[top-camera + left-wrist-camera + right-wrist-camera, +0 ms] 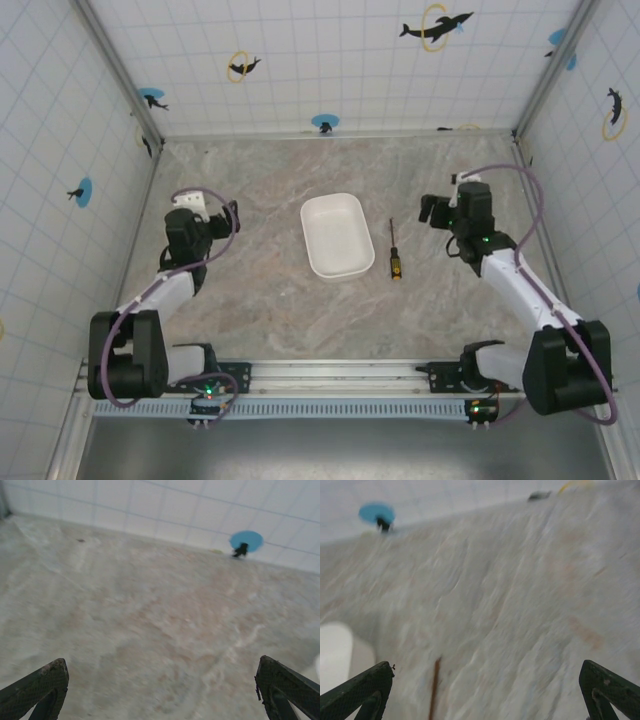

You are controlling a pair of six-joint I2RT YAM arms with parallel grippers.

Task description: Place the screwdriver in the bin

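The screwdriver [394, 250] lies flat on the marbled surface [260, 300], just to the right of the bin [337, 237] and apart from it. Its yellow-and-black handle points toward the arm bases and its thin dark shaft toward the back wall [330, 60]. The bin, a shallow white tray with rounded corners, sits near the middle of the surface.

The right end effector [432, 210] hangs to the right of the screwdriver, level with the tip of the shaft, near it but not touching. In the right wrist view its two dark fingers [362, 690] stand wide apart at the bottom corners, open and empty. The shaft shows between them as a thin brownish streak (the view is blurred), closer to the left-hand finger, and a white corner of the bin sits at the left edge.

The left end effector [228, 216] is over the left part of the surface, well apart from the bin. In the left wrist view its fingers are likewise spread wide, with bare surface between them and a blue sticker [246, 541] on the tiled wall beyond.
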